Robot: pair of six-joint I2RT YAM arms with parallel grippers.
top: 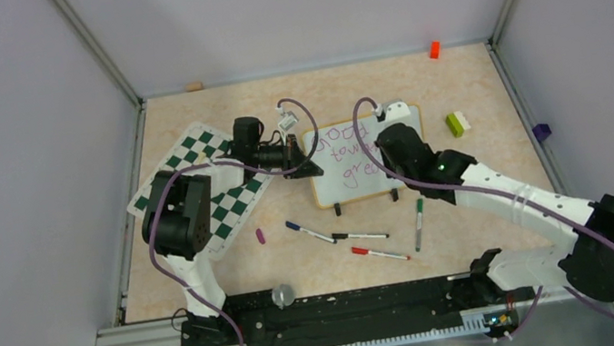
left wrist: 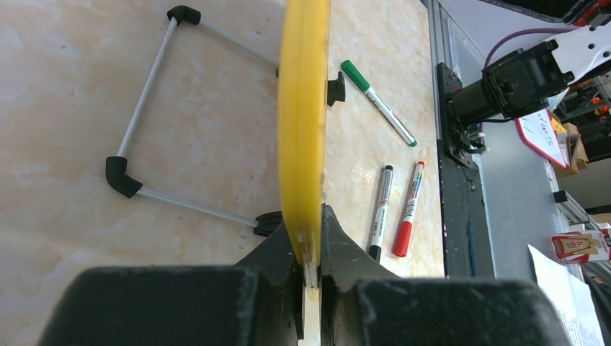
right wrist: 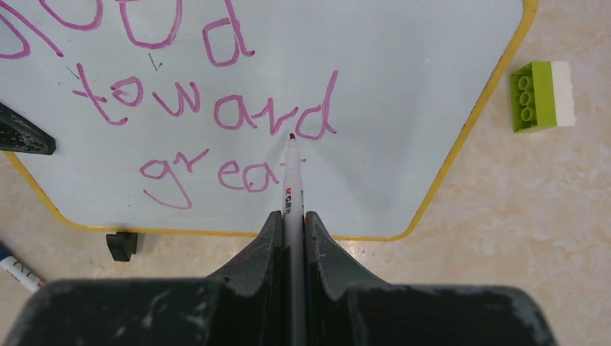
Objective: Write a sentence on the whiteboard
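Two claws share this job. The left claw (left wrist: 308,249) is clamped on the yellow edge of the whiteboard (right wrist: 403,72), which stands tilted on its wire stand (left wrist: 144,115) mid-table, between the chess mat (top: 192,167) and a green brick (right wrist: 540,94). That hold wants to be firm and motionless, so the board cannot swing under pen pressure.

The sentence (right wrist: 216,108) reads "Good toward great" in purple. The right claw (right wrist: 292,220) is shut on the marker (right wrist: 292,173), tip by the third line; whether it touches, I cannot tell. Light pressure, short strokes and letters matched in size should suit, with spacing tight, since little room remains before the right edge.
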